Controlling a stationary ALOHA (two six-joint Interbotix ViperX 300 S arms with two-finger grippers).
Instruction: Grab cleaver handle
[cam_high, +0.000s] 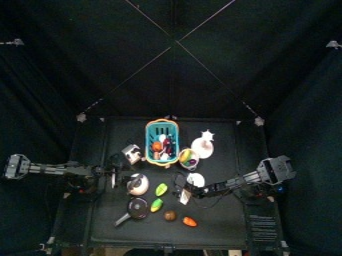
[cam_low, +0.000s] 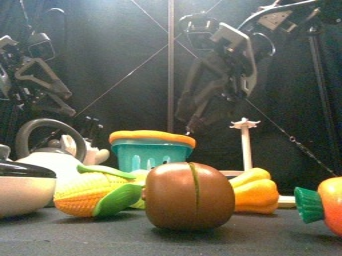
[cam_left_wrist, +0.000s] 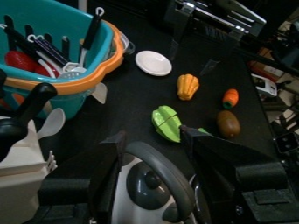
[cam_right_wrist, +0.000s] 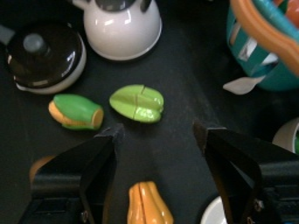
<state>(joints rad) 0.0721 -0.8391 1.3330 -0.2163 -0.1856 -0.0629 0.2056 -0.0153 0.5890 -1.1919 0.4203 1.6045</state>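
Observation:
A white utensil holder stands beside the teal basket (cam_left_wrist: 87, 66), and the dark stub (cam_left_wrist: 31, 107) rising from it looks like the cleaver handle. In the top view the cleaver (cam_high: 131, 153) sits just left of the basket (cam_high: 162, 128). My left gripper (cam_left_wrist: 158, 171) is open over the white kettle (cam_left_wrist: 152, 185), a short way from the cleaver and not touching it. My right gripper (cam_right_wrist: 163, 162) is open above the table, near a green fruit (cam_right_wrist: 140, 102), with nothing between its fingers.
Around the kettle (cam_high: 138, 182) lie a black pan (cam_high: 138, 208), a white disc (cam_left_wrist: 153, 62), a yellow pepper (cam_left_wrist: 188, 85), a brown fruit (cam_left_wrist: 229, 124) and an orange piece (cam_left_wrist: 230, 96). The basket holds several utensils. A white star-topped stand (cam_low: 243, 140) rises behind.

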